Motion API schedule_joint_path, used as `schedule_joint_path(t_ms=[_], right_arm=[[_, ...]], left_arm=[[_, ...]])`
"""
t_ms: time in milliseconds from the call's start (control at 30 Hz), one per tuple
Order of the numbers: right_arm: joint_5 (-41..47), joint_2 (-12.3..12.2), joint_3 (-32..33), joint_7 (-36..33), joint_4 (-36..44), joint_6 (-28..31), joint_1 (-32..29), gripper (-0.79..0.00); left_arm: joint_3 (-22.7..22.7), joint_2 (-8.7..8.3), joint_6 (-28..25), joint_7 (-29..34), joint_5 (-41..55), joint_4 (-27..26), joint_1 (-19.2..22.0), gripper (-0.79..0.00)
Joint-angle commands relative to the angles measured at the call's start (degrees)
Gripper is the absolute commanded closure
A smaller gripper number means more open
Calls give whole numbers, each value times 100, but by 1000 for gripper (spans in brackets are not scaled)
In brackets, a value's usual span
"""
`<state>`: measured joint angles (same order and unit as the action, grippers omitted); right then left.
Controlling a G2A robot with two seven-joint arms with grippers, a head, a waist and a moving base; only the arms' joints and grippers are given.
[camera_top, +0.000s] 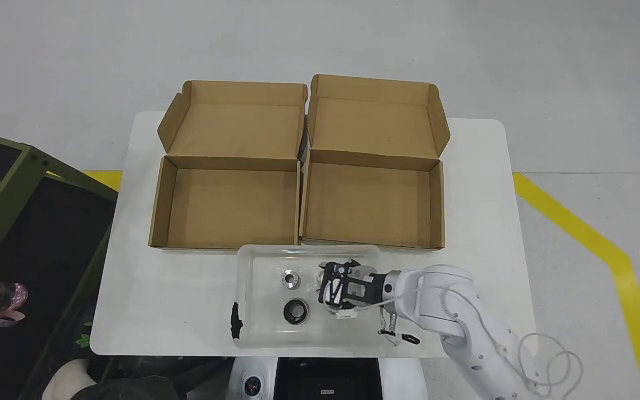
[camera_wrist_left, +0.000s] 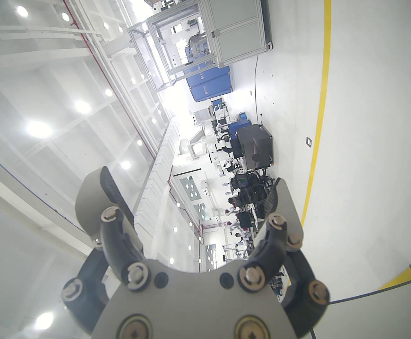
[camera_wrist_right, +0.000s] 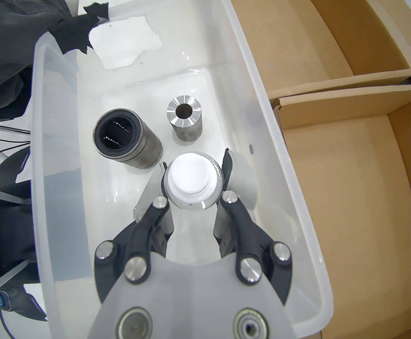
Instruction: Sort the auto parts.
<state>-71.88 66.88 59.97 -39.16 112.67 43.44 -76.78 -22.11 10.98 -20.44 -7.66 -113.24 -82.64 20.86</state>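
White counter (camera_top: 480,200) carries two open cardboard boxes side by side at the far half: left box (camera_top: 228,205), right box (camera_top: 372,205), lids flipped back, walls touching. Clear plastic bin (camera_top: 262,300) sits just in front of them at the near edge, its long side running parallel to the boxes' front walls.

Right claw (camera_wrist_right: 195,167) is inside the bin, coming in from the right end, fingers clamped on a round white-faced part (camera_wrist_right: 192,178). The part's clear rim is pinched on both sides and its flat white face is turned up toward the wrist camera; can't tell its long axis.

Left claw (camera_wrist_left: 192,179) is off the counter, aimed roughly level across the hall, fingers spread wide with nothing between them.

Dark ringed bearing (camera_wrist_right: 128,141) stands on end on the bin floor, long axis vertical, bore up, just beside the held part. Smaller steel bushing (camera_wrist_right: 186,118) also stands upright, bore up, near the bearing, not touching it. Black torn scrap (camera_wrist_right: 80,29) hangs on the bin's left end rim, toward the near side.
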Motion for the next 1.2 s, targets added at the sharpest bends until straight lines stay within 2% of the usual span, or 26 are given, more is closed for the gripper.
schedule_joint_path(t_ms=[0,300,533,733,1167], right_arm=[[-27,-17,11,31,47,74,-2,0],[64,-66,42,630,356,338,25,0],[260,-75,81,1739,263,651,159,0],[426,-64,143,2505,88,649,321,0],[918,-73,455,3287,-281,557,592,0]], left_arm=[[0,0,0,0,0,0,0,-785],[0,0,0,0,0,0,0,-785],[0,0,0,0,0,0,0,-785],[0,0,0,0,0,0,0,-785],[0,0,0,0,0,0,0,-785]])
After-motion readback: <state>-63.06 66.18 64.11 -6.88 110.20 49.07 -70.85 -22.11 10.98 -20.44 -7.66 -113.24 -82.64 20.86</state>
